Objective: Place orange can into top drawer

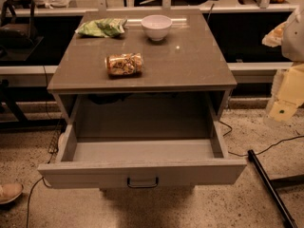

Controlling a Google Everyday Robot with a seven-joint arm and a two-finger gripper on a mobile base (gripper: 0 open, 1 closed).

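The orange can (124,64) lies on its side on the grey cabinet top (190,61), left of centre and near the front edge. The top drawer (142,172) is pulled wide open below it, showing a bare grey inside (142,151) and a small dark handle (142,182) at the centre of its front. My gripper (284,109) is a pale cream shape at the far right edge, beside the cabinet above the height of its top and well away from the can. It holds nothing that I can see.
A green crinkled snack bag (101,27) and a white bowl (156,26) sit at the back of the cabinet top. A black pole (268,186) and cables lie on the speckled floor at the right. A shoe (8,192) shows at the lower left.
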